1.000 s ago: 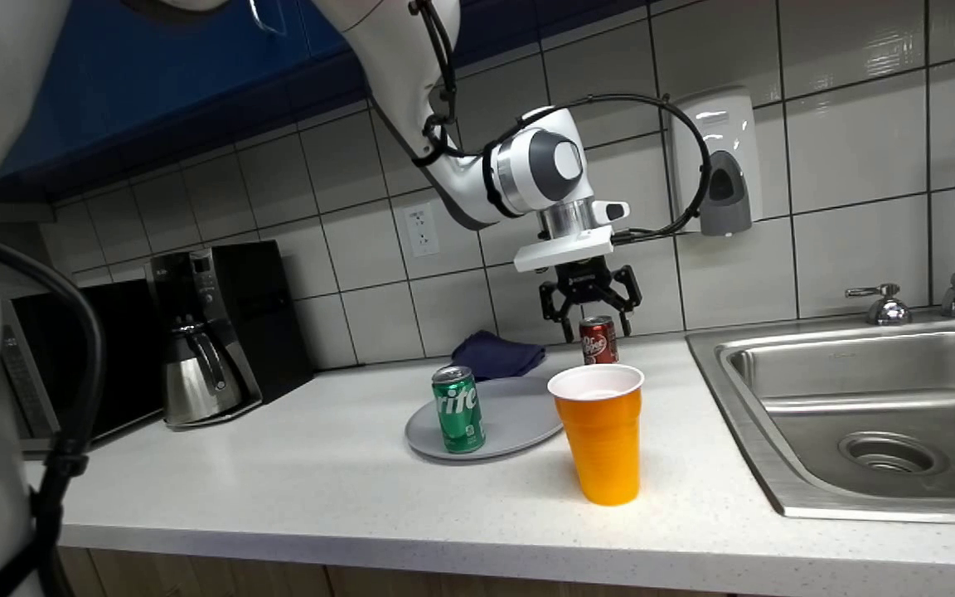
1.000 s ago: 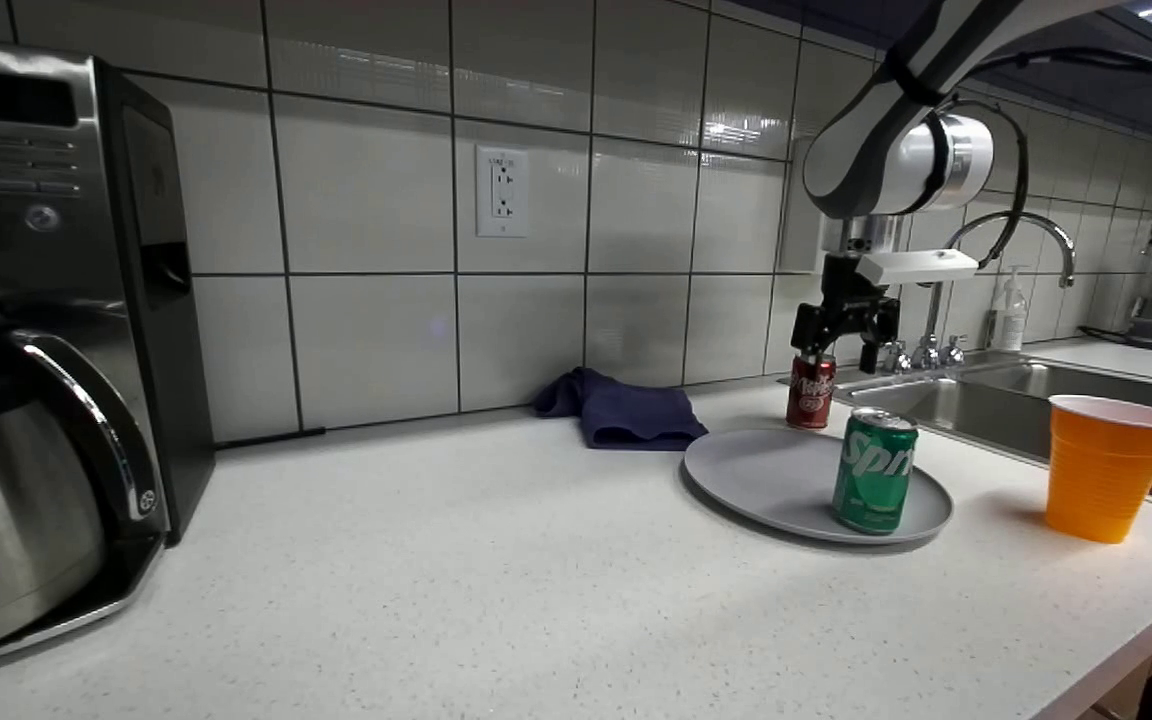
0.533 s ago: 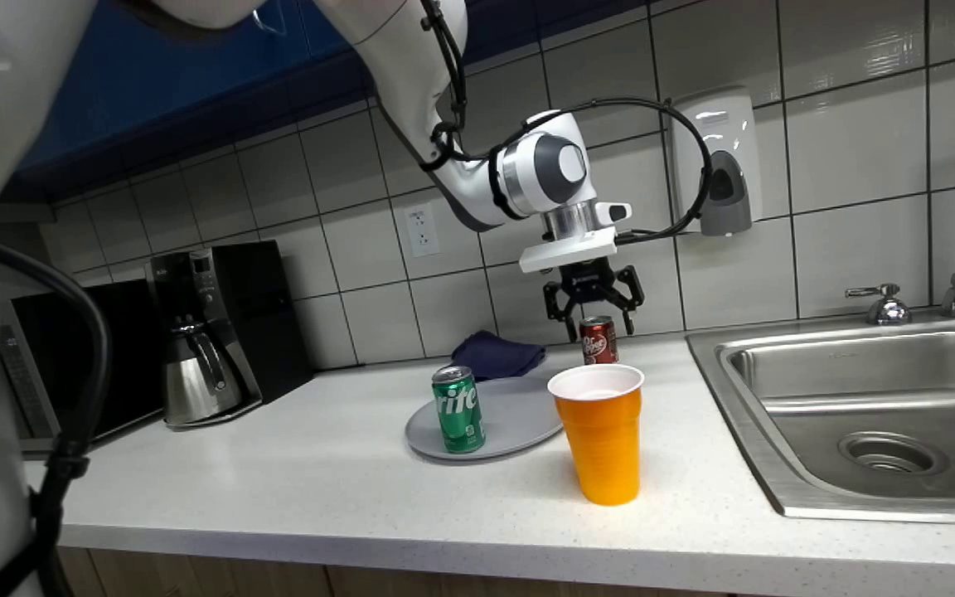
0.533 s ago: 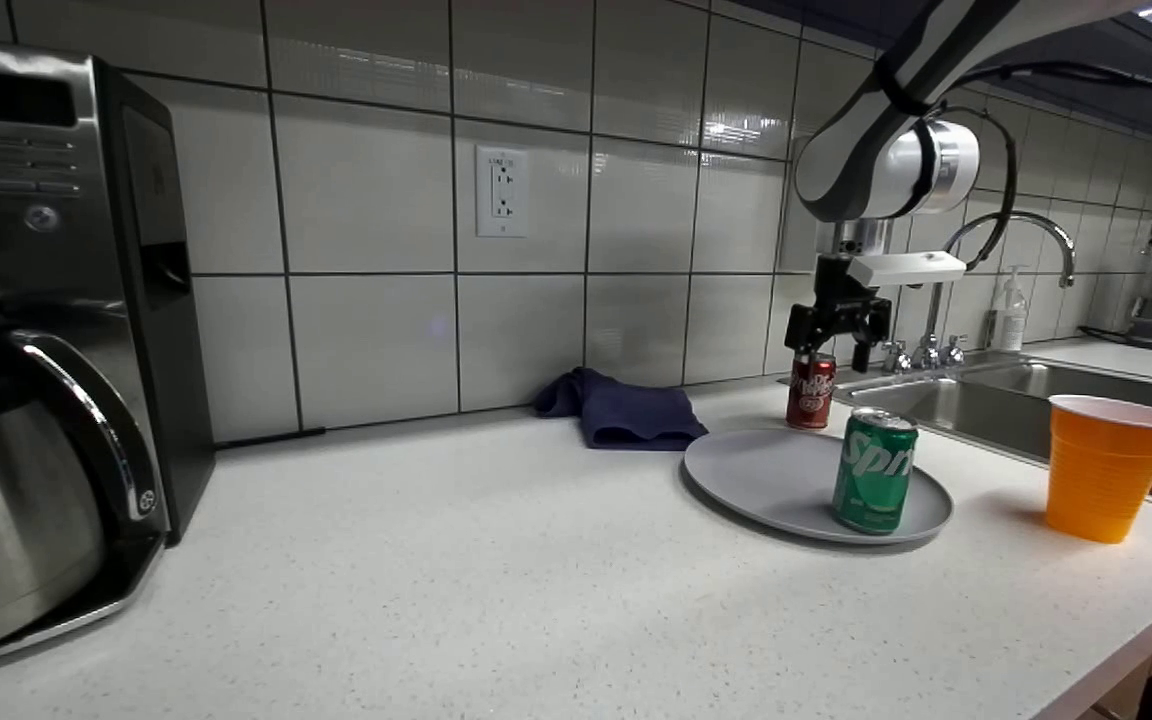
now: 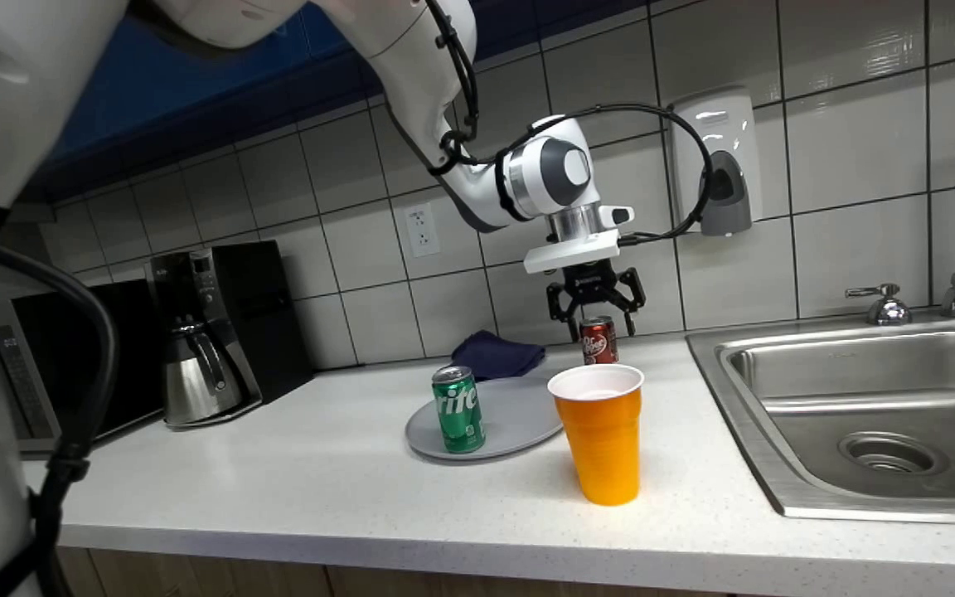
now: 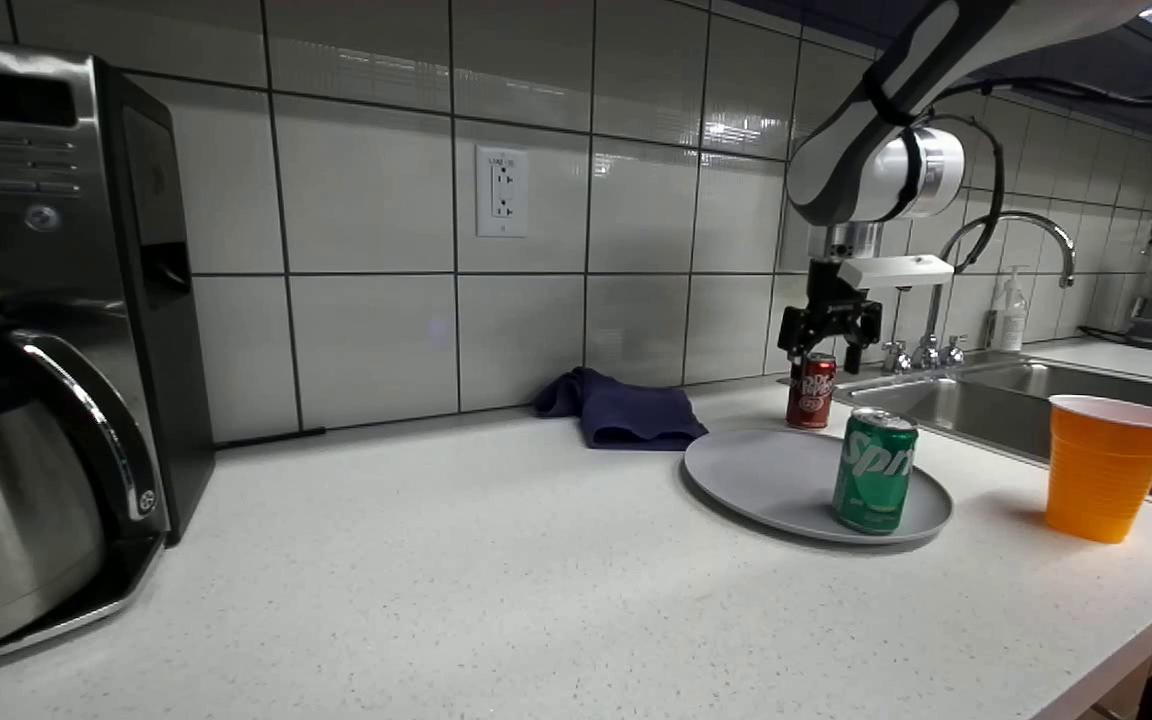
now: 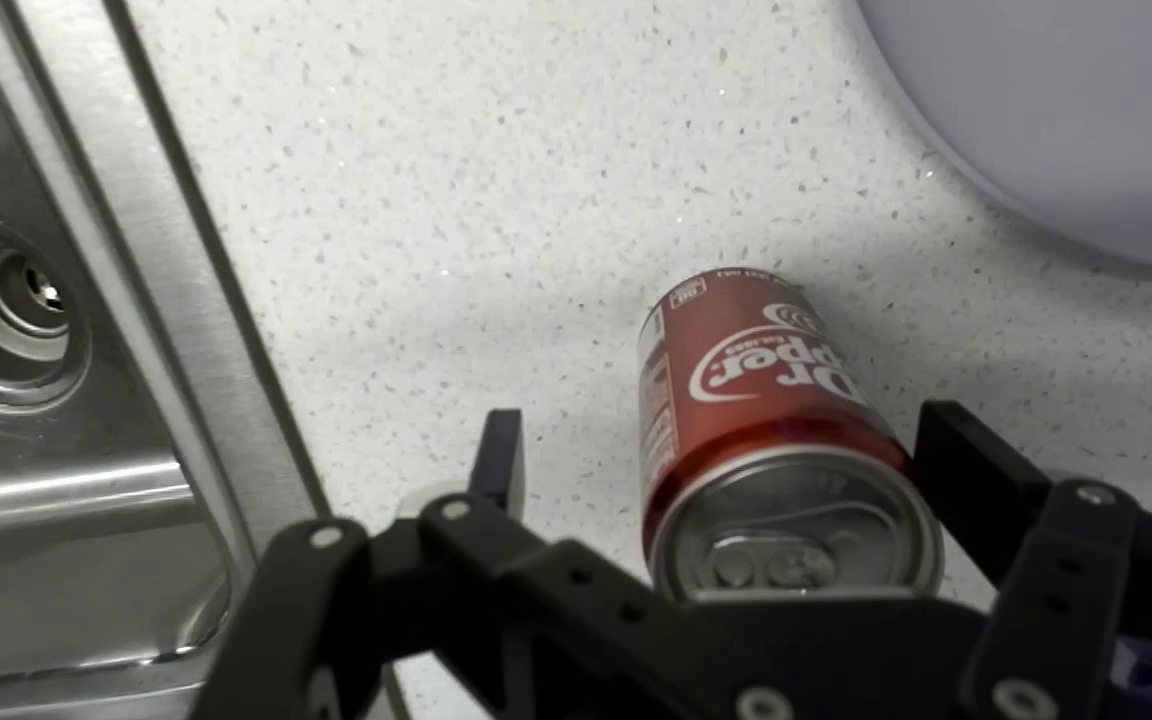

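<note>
Claw (image 7: 724, 447) spreads wide at glossy red can (image 7: 776, 425), contact unclear; round smooth plate (image 6: 771, 478) near can, speckled counter (image 7: 456, 190) beneath.

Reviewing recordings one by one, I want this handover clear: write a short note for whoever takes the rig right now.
Pincer: open, holding nothing; in the wrist view the red can shows between its jaws, nearer one of them. Contact unclear.
Red can: upright on the counter, near the sink.
Green can: upright on the gray plate. Orange cup: upright on the counter.
Done: pincer is at the red can, jaws parted.
Remaining: red can not yet gripped.
</note>
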{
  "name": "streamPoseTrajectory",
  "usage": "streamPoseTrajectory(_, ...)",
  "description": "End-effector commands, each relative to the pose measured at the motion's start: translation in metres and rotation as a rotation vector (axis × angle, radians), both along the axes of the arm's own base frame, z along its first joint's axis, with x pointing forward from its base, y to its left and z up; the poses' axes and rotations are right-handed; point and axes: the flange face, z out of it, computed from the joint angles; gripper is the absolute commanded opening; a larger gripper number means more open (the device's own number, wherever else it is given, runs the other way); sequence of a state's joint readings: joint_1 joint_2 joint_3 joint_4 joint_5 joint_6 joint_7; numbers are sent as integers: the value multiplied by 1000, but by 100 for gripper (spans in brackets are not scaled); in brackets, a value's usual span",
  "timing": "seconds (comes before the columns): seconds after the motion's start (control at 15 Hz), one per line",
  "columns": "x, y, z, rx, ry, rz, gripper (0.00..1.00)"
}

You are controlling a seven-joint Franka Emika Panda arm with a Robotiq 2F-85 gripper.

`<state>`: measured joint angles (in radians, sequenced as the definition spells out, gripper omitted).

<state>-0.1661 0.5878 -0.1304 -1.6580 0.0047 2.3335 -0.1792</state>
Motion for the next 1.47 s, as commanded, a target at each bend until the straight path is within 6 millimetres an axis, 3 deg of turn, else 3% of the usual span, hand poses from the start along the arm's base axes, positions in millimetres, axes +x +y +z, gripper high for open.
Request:
streamPoseTrajectory(0.0, 12, -6, 0, 34, 12, 4, 100)
streamPoseTrajectory(0.27, 16, -8, -2, 38, 16, 3, 100)
streamPoseTrajectory(0.33, 16, -8, -2, 38, 16, 4, 94)
streamPoseTrajectory(0.4, 17, -9, -2, 38, 17, 5, 74)
streamPoseTrajectory(0.53, 17, -9, -2, 38, 19, 4, 68)
streamPoseTrajectory(0.8, 17, -10, -2, 37, 20, 3, 38)
streamPoseTrajectory(1.4, 9, -3, 14, 23, -14, 9, 38)
